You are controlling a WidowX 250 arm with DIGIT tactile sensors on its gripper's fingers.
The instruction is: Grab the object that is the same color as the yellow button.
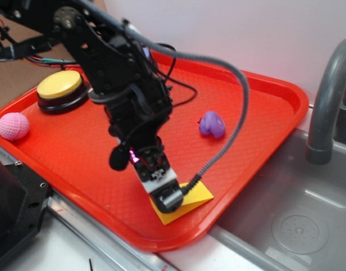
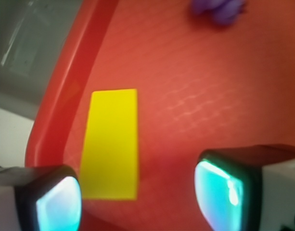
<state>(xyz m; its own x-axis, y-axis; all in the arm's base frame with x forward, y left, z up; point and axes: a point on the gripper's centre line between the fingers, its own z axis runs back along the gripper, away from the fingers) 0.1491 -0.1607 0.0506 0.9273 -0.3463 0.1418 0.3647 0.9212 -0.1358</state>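
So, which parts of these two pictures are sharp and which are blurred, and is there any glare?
Exterior view: mostly sharp, the yellow wedge and yellow button clear, with soft sheen on the red tray. Wrist view: soft overall; the wedge is fairly crisp, the purple toy at the top is blurred, and the open pincer fingertips glow with cyan glare.

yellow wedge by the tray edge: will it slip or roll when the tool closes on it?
The yellow wedge looks rigid with flat faces, so rolling seems unlikely. Its sloped top may let a finger ride up and squeeze it out. It looks small and plain, probably light, so a nudge could slide it along the red tray.
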